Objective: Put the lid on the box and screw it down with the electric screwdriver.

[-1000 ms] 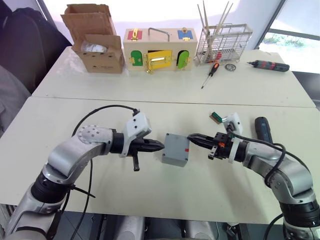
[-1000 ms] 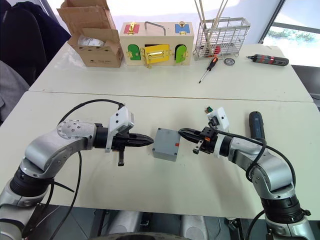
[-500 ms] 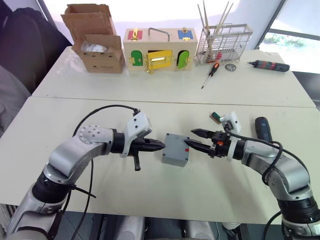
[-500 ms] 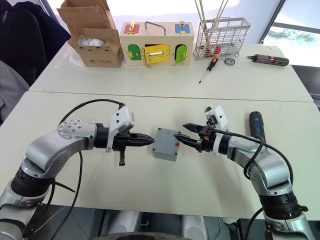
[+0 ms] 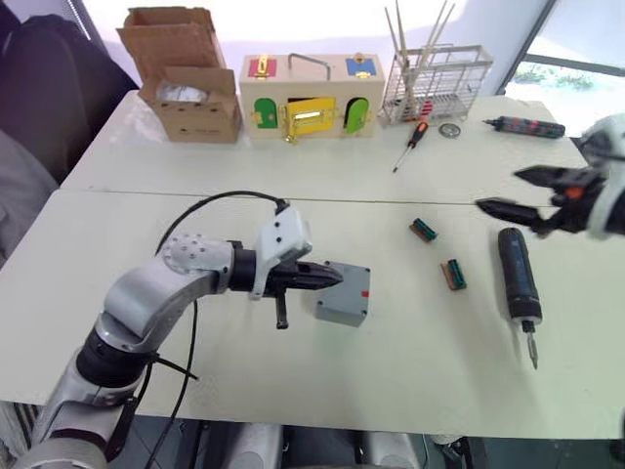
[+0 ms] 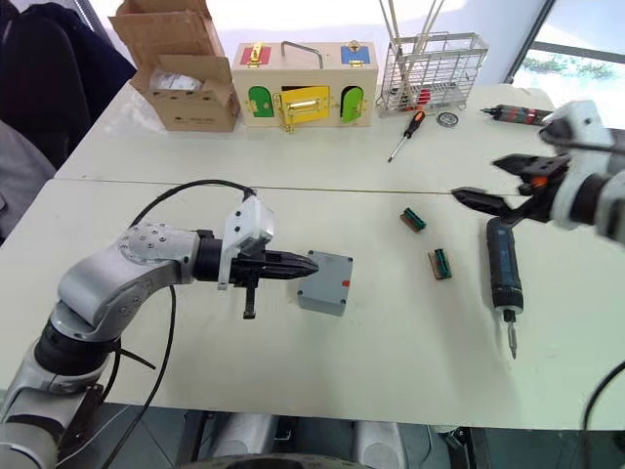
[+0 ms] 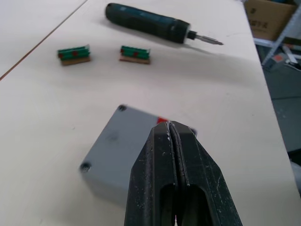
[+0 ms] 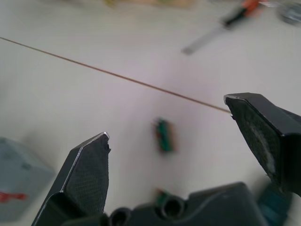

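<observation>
The grey box [image 5: 344, 298] stands near the middle of the front table, with a small red mark [image 5: 364, 292] on its right side. Its top is a flat grey face with corner screw holes [image 7: 115, 141], which looks like the lid seated on it. My left gripper [image 5: 337, 277] is shut and empty, its tips lying over the box's top from the left. The electric screwdriver [image 5: 518, 277] lies on the table to the right, bit [image 5: 530, 347] pointing toward the front edge. My right gripper [image 5: 500, 191] hangs open and empty above the screwdriver's far end.
Two small green pieces [image 5: 422, 230] [image 5: 451, 274] lie between box and screwdriver. On the back table stand a cardboard carton [image 5: 186, 78], a wooden box with coloured doors [image 5: 308, 98] and a wire rack [image 5: 435, 86]. An orange-and-black screwdriver [image 5: 410, 145] and a slim dark driver [image 5: 522, 127] lie near the rack.
My right gripper opened, left the box's right side and swung up and away to the right. My left gripper slid forward over the box's top.
</observation>
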Available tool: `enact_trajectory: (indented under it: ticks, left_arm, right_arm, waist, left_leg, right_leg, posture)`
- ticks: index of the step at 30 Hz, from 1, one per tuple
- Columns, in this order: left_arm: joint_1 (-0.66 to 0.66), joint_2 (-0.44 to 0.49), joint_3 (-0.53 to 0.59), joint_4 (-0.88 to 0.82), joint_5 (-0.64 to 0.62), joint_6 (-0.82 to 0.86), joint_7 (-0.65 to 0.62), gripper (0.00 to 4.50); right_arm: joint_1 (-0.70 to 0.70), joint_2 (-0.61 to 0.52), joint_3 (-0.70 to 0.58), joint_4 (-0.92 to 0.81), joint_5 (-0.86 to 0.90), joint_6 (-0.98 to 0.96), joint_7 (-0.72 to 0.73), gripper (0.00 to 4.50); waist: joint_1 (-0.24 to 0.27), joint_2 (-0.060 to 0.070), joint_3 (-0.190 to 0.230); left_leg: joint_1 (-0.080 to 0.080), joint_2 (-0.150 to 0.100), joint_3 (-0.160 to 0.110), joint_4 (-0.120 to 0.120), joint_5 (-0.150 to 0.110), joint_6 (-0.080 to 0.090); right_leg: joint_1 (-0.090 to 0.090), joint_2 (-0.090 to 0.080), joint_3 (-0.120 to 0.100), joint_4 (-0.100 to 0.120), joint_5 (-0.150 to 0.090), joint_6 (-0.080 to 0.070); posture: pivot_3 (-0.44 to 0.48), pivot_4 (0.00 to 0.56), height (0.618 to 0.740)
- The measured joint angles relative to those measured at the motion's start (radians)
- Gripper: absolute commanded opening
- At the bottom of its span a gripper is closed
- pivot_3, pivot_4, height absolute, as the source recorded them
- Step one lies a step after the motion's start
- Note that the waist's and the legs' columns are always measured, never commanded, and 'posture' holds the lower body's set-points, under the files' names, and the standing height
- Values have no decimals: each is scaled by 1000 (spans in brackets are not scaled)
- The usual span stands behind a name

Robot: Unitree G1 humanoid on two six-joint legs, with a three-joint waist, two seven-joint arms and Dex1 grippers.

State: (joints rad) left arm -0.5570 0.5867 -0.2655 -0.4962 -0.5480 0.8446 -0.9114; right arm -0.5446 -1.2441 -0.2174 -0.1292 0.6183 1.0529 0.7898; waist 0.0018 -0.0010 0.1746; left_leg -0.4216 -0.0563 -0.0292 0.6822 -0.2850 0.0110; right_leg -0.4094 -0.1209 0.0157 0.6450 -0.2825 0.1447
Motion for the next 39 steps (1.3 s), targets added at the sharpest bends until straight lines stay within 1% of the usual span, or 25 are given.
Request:
enact_trajectory:
  ticks: [4,6,7,12,14,16,19,23,30,34,39]
  left_arm:
    - [-2,-34,-46,-4,21,-27,13,0]
    - [-1,-41,-52,-6,36,-39,23,0]
    - [4,-45,-62,-7,43,-50,27,0]
    - [43,-84,-111,3,88,-92,54,0]
    - [52,-92,-117,6,103,-95,68,0]
    - [57,-110,-115,7,107,-96,83,0]
    - [80,-135,-123,10,115,-108,96,0]
    - [93,-140,-126,15,128,-110,121,0]
    - [119,-157,-133,10,134,-106,159,0]
    - [119,-173,-149,9,139,-105,178,0]
    - [122,-183,-162,9,160,-106,202,0]
  right_arm:
    - [-140,-133,189,151,-42,160,97,4479]
    - [-179,-162,280,213,-74,205,150,4479]
    - [-198,-173,345,250,-103,218,184,4479]
    - [-327,-165,567,374,-206,273,324,4479]
    - [-366,-158,631,409,-239,289,377,4479]
    - [-411,-126,687,469,-275,296,418,4479]
    - [-469,-73,760,535,-325,303,465,4479]
    - [-473,-32,856,597,-380,329,505,4479]
    - [-481,42,901,671,-401,421,500,4479]
    - [-488,71,970,688,-423,398,523,4479]
    - [-537,107,1065,744,-465,370,589,4479]
  waist:
    - [-10,0,0]
    - [-11,0,0]
    - [-12,0,0]
    - [-12,2,0]
    - [-11,2,0]
    - [-12,2,0]
    - [-11,2,0]
    - [0,2,0]
    - [12,2,0]
    - [11,3,0]
    - [9,3,0]
  left_leg:
    - [0,1,0,-1,-1,1]
    - [0,1,0,0,-1,1]
    - [0,0,1,0,-1,1]
    - [-1,0,2,0,-1,1]
    - [-2,0,2,0,-1,1]
    - [-2,0,3,0,-1,1]
    - [-3,-1,2,0,0,1]
    - [-4,-1,2,1,0,0]
    - [-4,-1,2,1,0,-1]
    - [-4,-1,2,1,0,-1]
    - [-4,-1,3,1,1,-1]
  right_leg:
    - [-1,0,0,0,0,0]
    - [-1,0,0,0,0,0]
    - [-1,0,1,0,0,0]
    - [-3,-1,1,0,0,0]
    - [-4,-1,1,0,0,0]
    - [-3,-1,1,0,0,0]
    - [-4,-1,1,1,0,0]
    - [-5,-1,1,1,0,0]
    - [-6,-2,1,1,0,0]
    - [-6,-2,1,1,0,0]
    - [-7,-2,1,1,0,0]
  posture:
    - [0,150,735]
    - [0,150,735]
    - [0,150,735]
    - [0,150,735]
    - [0,150,735]
    - [0,150,735]
    - [0,150,735]
    - [0,150,735]
    - [0,150,735]
    - [0,150,735]
    - [0,150,735]
